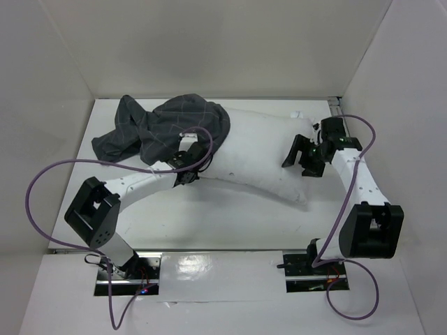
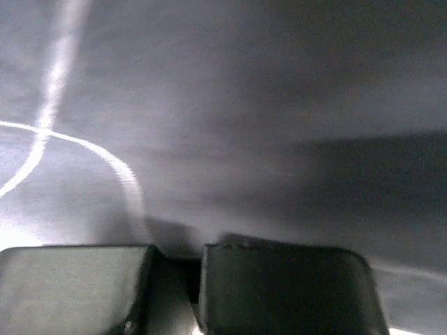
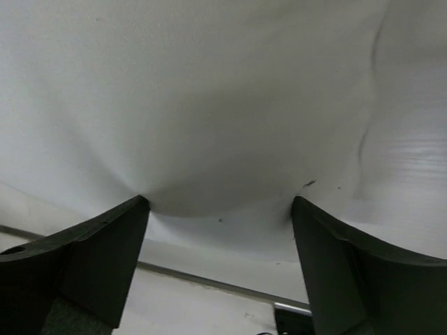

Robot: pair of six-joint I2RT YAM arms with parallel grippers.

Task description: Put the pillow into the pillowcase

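Observation:
The white pillow [image 1: 265, 157] lies slantwise across the middle of the table. The dark checked pillowcase [image 1: 164, 129] is bunched at the back left and drapes over the pillow's left end. My left gripper [image 1: 190, 156] is at the pillowcase's near edge. In the left wrist view its fingers [image 2: 279, 286] stand almost together, the gripper [image 2: 178, 248] shut on the pillowcase [image 2: 244, 105], which fills the view. My right gripper [image 1: 300, 159] is open over the pillow's right end. In the right wrist view the gripper [image 3: 216, 202] has both fingertips pressed into the pillow [image 3: 209, 105].
White walls close the table in on the left, back and right. A metal rail [image 1: 335, 105] runs at the back right corner. Purple cables loop from both arms. A strip of bare table [image 1: 209, 223] lies between the pillow and the arm bases.

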